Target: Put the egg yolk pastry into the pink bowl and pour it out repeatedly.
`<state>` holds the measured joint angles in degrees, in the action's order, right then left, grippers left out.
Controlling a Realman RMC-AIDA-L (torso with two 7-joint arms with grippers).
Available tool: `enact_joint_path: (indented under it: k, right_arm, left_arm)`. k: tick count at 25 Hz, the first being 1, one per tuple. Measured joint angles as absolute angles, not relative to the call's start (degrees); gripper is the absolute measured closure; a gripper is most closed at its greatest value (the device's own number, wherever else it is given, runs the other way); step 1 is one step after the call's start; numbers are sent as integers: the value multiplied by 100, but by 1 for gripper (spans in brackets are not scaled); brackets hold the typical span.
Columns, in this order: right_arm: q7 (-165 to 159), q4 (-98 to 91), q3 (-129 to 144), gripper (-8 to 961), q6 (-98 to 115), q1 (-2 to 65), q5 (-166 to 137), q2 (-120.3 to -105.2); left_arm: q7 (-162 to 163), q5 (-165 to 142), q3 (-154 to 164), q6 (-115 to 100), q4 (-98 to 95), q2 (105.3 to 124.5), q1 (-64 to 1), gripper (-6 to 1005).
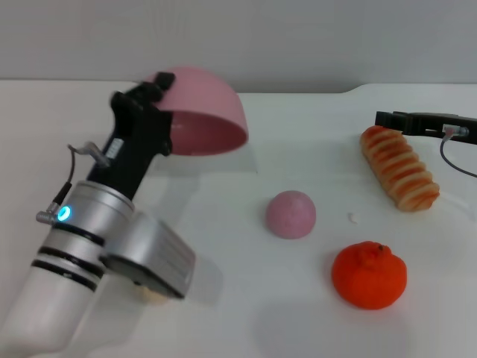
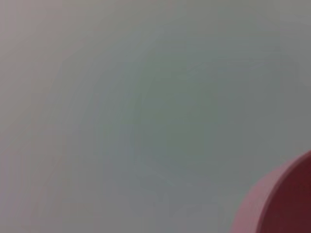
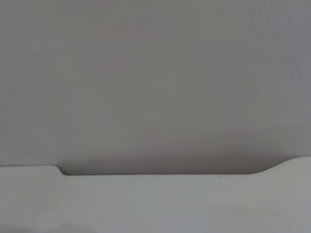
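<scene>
White table (image 1: 298, 298), left gripper (image 1: 153, 101) jaws clamped on tipped pink bowl (image 1: 205, 112), mouth facing down-forward, right gripper's jaws unclear.

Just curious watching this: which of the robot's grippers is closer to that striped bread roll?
Right. The right gripper sits at the striped bread roll's far end; the left gripper is across the table, holding the tipped pink bowl.

Bowl (image 1: 205, 112) tipped, far left; ball (image 1: 291, 214) centre; orange (image 1: 369, 274) near-right; roll (image 1: 399, 168) far right.
</scene>
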<state>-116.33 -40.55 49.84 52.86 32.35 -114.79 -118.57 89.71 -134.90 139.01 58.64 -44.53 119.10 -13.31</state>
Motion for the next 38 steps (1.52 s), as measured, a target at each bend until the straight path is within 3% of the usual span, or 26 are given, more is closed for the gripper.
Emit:
enact_joint_path:
  k: [10, 21, 30, 37, 38]
  right_arm:
    - [-11526, -3981, 4993, 575, 5209, 3321, -11476, -11867]
    - [-10967, -3689, 5003, 575, 5274, 3612, -11447, -11885]
    - [-9238, -3302, 5847, 573, 5648, 3720, -9685, -11895]
    - [-9147, -2384, 6647, 567, 5497, 4551, -8762, -11904]
    - [-9179, -2220, 6713, 521, 5470, 4717, -8760, -11913]
  left_arm:
    - [12152, -12137, 13271, 4896, -5187, 11803, -1406, 998]
    - [13716, -11871, 10098, -1136, -7045, 11796, -1305, 997]
    - [14361, -11184, 7231, -4512, -6895, 11789, -1574, 997]
    - [14691, -11481, 6388, -5653, -6911, 11745, -1281, 998]
    - [14745, -11587, 6297, -5795, -6911, 11745, -1276, 998]
